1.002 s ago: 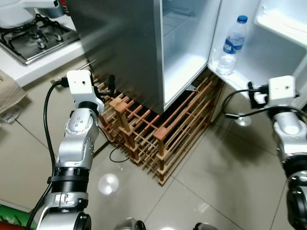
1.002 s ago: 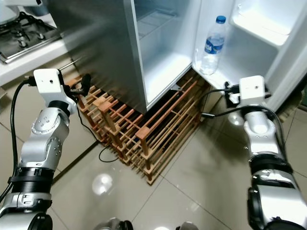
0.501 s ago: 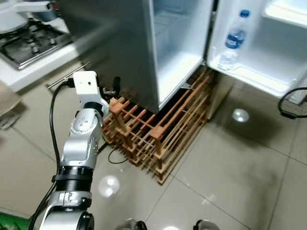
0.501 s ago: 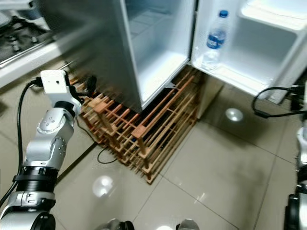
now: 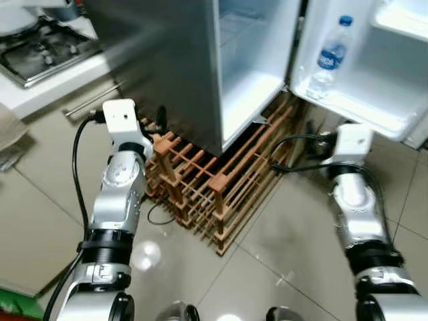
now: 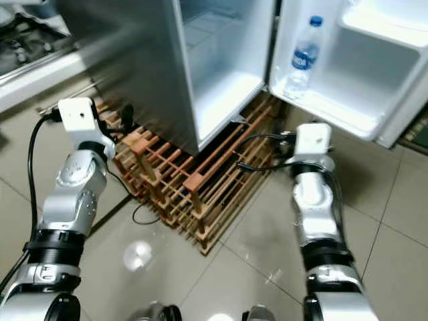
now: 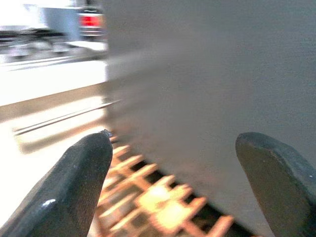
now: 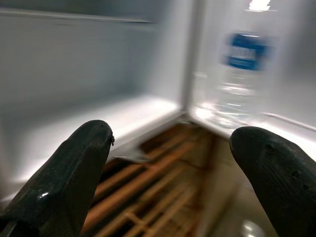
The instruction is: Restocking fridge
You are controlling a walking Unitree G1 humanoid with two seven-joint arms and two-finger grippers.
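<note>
The steel fridge [image 5: 167,60] stands open, its white inside [image 5: 251,73] bare. A clear water bottle [image 5: 329,59] with a blue cap and label stands upright on the door's lower shelf [image 5: 361,107]. My right gripper [image 8: 168,163] is open and low in front of the fridge, pointing at the corner where the door meets the cabinet; the bottle [image 8: 242,74] is ahead of it, blurred. My left gripper [image 7: 173,173] is open beside the fridge's steel side wall, above the wooden rack [image 5: 214,180].
The slatted wooden rack lies under and in front of the fridge. A gas hob [image 5: 40,43] on a white counter [image 5: 63,83] is at the far left. A black cable [image 5: 157,217] trails on the tiled floor [image 5: 281,254]. A dark mat [image 6: 418,127] lies at right.
My right arm has swung in from the right edge and now sits low before the open door. The view has shifted a little. The left arm has barely moved.
</note>
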